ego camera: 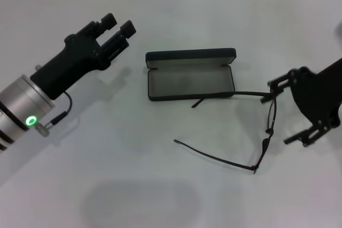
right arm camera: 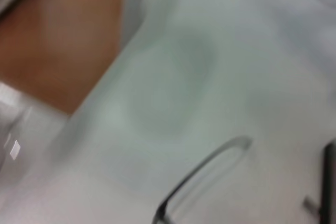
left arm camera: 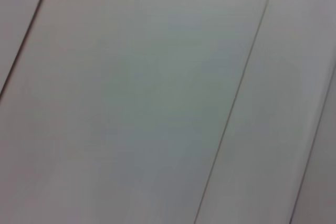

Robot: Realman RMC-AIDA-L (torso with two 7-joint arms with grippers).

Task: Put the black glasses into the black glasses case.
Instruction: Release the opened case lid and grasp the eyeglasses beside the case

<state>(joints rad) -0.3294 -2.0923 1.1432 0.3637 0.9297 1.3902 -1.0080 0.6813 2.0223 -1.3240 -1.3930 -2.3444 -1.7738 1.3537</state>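
The black glasses (ego camera: 265,132) lie unfolded on the white worktop (ego camera: 160,196), their front frame at the robot's right and both temple arms reaching toward the left. The farther temple runs up to the front edge of the black glasses case (ego camera: 190,74), its tip touching or just overlapping that edge; the nearer temple stretches out over bare worktop. The case sits open in the middle, lid propped behind, grey lining showing and nothing inside it.

The right tool (ego camera: 280,112) is at the frame front with its fingers spread, one near the farther hinge corner and the other near the lower part of the frame. It appears to bracket the frame rather than pinch it, though from the head view I cannot say for certain whether any finger already touches the wire. The right wrist view shows mostly blurred worktop, with a thin dark part of the glasses near the bottom.

The left tool (ego camera: 113,31) hovers well to the left of the case, raised off the worktop, fingers slightly apart and holding nothing.

The step in hand looks like securing the frame. To do it well, the right tool should close gently across the bridge or the rim, not on a lens or a thin temple, so the wire does not twist. Because the temples are spread wide, the glasses will need lifting clear and turning lengthwise along the case before lowering, otherwise a temple may catch the case rim.
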